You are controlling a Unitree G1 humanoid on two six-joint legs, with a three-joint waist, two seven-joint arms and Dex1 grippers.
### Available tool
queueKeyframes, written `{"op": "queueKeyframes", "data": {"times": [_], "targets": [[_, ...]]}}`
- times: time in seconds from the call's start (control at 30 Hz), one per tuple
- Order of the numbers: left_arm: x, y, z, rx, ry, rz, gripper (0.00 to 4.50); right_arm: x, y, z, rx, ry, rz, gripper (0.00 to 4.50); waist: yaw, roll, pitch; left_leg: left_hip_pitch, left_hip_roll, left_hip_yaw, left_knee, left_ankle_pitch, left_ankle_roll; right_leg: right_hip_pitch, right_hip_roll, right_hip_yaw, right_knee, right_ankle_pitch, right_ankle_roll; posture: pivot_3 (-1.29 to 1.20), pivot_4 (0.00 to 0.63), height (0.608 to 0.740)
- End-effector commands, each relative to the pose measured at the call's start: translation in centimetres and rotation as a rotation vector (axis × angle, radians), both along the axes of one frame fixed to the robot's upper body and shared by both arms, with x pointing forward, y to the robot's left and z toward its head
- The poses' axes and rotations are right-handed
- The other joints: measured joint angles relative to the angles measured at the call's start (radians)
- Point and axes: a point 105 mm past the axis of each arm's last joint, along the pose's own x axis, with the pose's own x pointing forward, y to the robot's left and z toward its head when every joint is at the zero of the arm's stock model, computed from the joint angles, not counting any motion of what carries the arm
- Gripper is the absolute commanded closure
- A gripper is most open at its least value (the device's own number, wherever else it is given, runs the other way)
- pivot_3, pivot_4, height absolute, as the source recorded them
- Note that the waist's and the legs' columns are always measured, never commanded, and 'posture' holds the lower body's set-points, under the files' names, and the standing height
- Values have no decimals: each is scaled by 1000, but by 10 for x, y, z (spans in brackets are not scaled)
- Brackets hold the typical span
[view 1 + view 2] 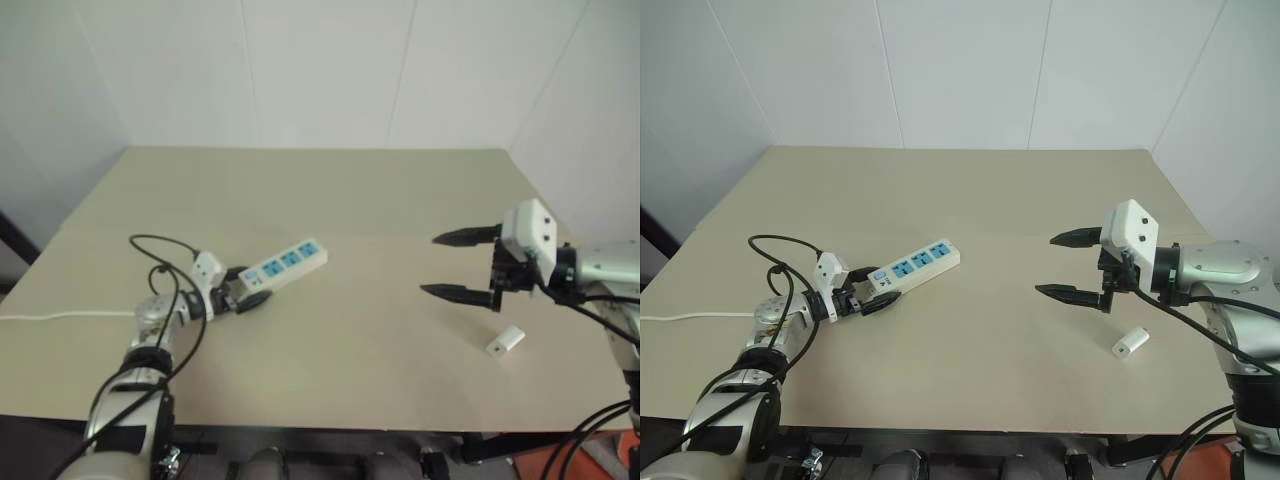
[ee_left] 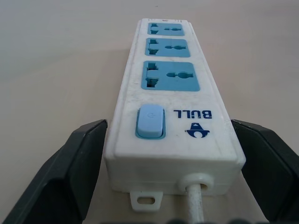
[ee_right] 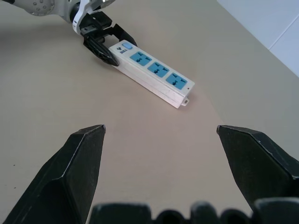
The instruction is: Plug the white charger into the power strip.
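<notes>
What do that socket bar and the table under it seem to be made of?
The power strip looks like hard white plastic, slightly glossy, with moulded seams and blue socket faces. The table looks like a smooth matte beige board, perhaps laminate; its surface shows no grain, so wood underneath is only a guess.

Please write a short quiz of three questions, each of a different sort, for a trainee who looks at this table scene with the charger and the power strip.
1. True or false: the white charger is already plugged into the power strip.
2. Multiple choice: which end of the power strip sits between the fingers of the left hand? A) the end with the switch and cord B) the far end past the last socket C) the middle socket
3. Fill in: the white charger lies on the table, close to the ____ hand.

Key
1. False: it lies loose on the table, apart from the strip.
2. A
3. right: the right hand stands open above the table, holding nothing.
</notes>
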Motion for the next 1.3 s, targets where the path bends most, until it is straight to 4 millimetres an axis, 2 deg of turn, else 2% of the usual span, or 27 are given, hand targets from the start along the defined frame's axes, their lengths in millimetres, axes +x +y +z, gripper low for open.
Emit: {"op": "queueKeyframes", "data": {"times": [0.03,0.13,0.23,0.3,0.47,0.67,0.83,1.03,1.17,1.3], "targets": [[1,-8,-7,22,35,-24,16,-6,2,16,16,-57,13,0,0,0,0,0,0,0,0,0,0,0,0,0,0,0,0,0,150,740],[0,-9,-9,33,52,-43,16,-6,2,17,18,-58,13,0,0,0,0,0,0,0,0,0,0,0,0,0,0,0,0,0,150,740],[-1,-11,-11,37,47,-45,595,-7,3,17,23,-58,12,0,1,0,0,0,0,0,0,0,0,0,0,0,0,0,0,0,150,740],[-2,-13,-12,38,43,-50,1217,-7,3,18,25,-58,12,0,1,0,0,0,0,0,0,0,0,0,0,0,0,0,0,0,150,740],[-4,-16,-14,36,42,-66,1228,-8,3,18,29,-58,12,0,2,0,0,0,0,0,0,0,0,0,0,0,0,0,0,0,150,740],[-12,-32,-16,41,29,-162,1228,-8,2,19,30,-60,3,0,2,0,0,0,-1,0,0,0,0,0,-1,0,-1,0,0,0,150,740],[-33,-58,-12,20,6,-372,1228,-8,-3,20,25,-58,-9,0,0,0,0,-1,-1,0,0,0,0,0,-1,0,-1,0,0,0,150,740],[-55,-81,-6,-20,10,-520,1228,-7,-5,19,22,-55,-12,0,-3,0,0,-1,-1,0,0,0,0,0,-2,0,-1,0,0,0,150,740],[-68,-89,-9,9,42,-594,1228,-6,-6,20,18,-56,-14,0,-6,0,0,-1,-1,0,0,0,0,0,-2,0,-1,0,1,0,150,740],[-77,-89,-20,85,78,-640,1228,-7,-9,19,10,-51,-20,0,-9,0,0,-1,-1,0,0,0,0,0,-2,0,-1,0,1,0,150,740]]}}
